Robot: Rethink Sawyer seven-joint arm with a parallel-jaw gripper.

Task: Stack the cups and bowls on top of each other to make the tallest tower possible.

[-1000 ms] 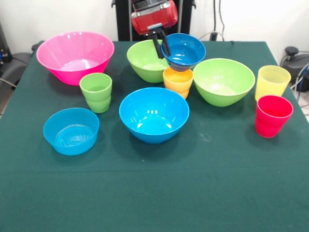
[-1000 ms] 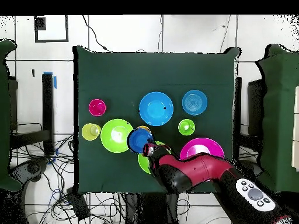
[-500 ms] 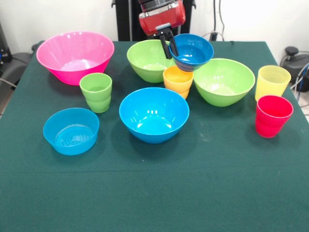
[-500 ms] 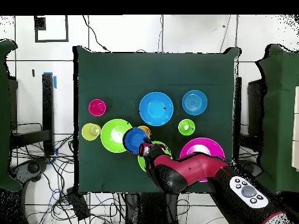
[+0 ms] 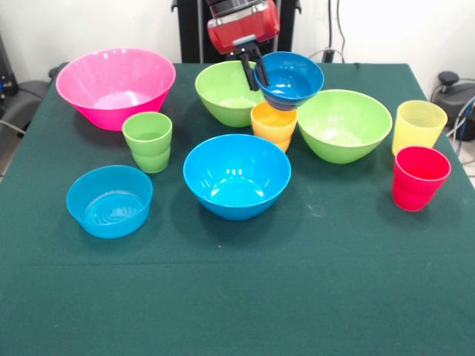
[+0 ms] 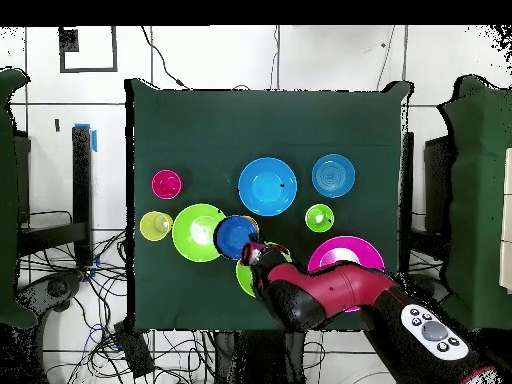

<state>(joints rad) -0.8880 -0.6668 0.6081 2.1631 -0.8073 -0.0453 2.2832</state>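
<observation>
The gripper (image 5: pixel 254 68) is clamped on the rim of the small dark blue bowl (image 5: pixel 291 78), holding it in the air just above the orange cup (image 5: pixel 274 124). Two green bowls flank it closely: one (image 5: pixel 225 93) behind the gripper, the other (image 5: pixel 344 124) beside the cup. The bright blue bowl (image 5: pixel 237 175) sits just in front. The green cup (image 5: pixel 148 141), pink bowl (image 5: pixel 116 87), light blue bowl (image 5: pixel 109 200), yellow cup (image 5: pixel 418 126) and red cup (image 5: pixel 419 177) stand farther off on the table (image 5: pixel 237 297).
</observation>
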